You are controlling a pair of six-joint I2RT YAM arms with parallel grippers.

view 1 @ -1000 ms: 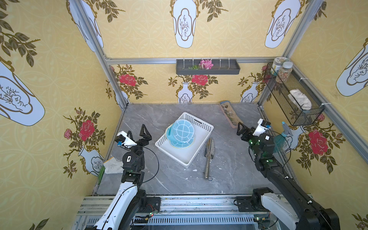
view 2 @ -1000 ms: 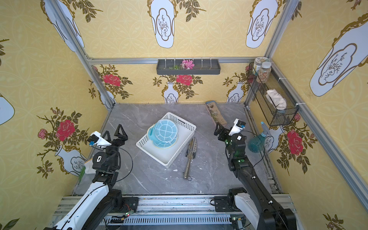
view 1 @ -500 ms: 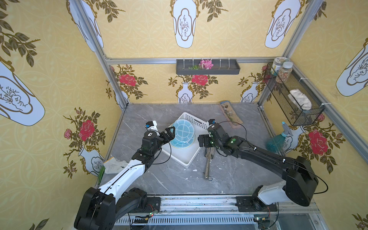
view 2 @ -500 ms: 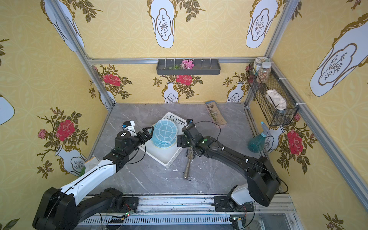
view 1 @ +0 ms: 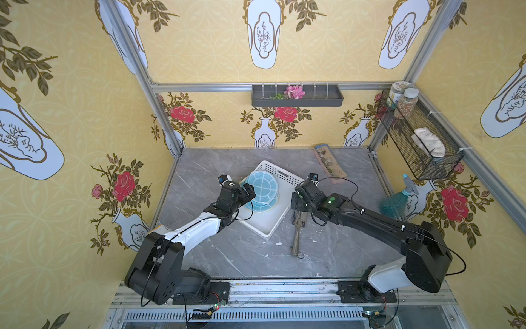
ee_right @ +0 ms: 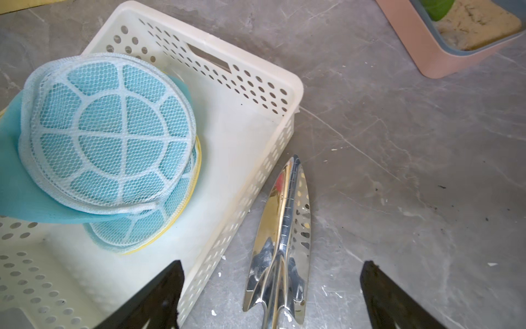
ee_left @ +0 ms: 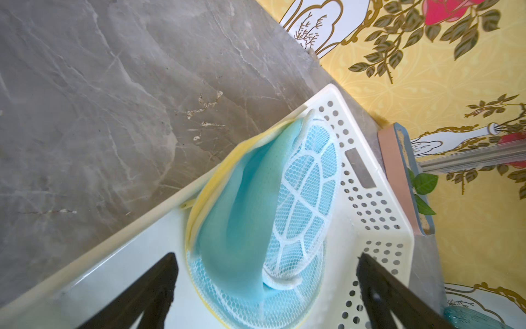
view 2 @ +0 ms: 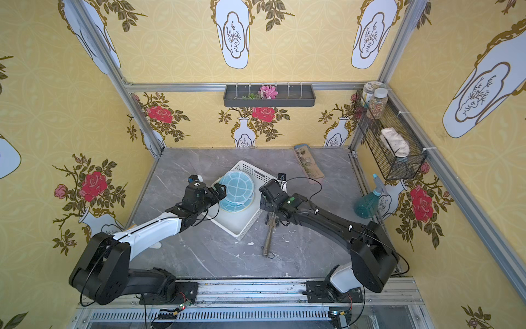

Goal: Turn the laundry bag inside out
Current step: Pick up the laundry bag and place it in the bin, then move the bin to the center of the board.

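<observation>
The laundry bag [view 1: 262,190] [view 2: 238,188], a light-blue mesh drum with white spoke ribbing and yellow trim, lies tilted in the white perforated basket [view 1: 285,174] [view 2: 255,170]. My left gripper [view 1: 248,191] [view 2: 220,190] is open just beside the bag's left edge. In the left wrist view the bag [ee_left: 244,228] fills the space ahead of the spread left gripper [ee_left: 266,257]. My right gripper [view 1: 294,200] [view 2: 263,200] is open at the basket's right side. In the right wrist view the right gripper [ee_right: 271,263] spans a steel trowel, with the bag [ee_right: 108,136] off to one side.
A shiny steel trowel [view 1: 297,231] [ee_right: 281,228] lies on the grey table right of the basket. A pink planter tray [view 1: 330,162] sits at the back right. A teal spray bottle [view 1: 395,200] and a wire shelf [view 1: 418,136] are along the right wall.
Both arms have swung in from the table's sides to the basket, the left to the bag's edge and the right above the trowel. Both grippers stayed open.
</observation>
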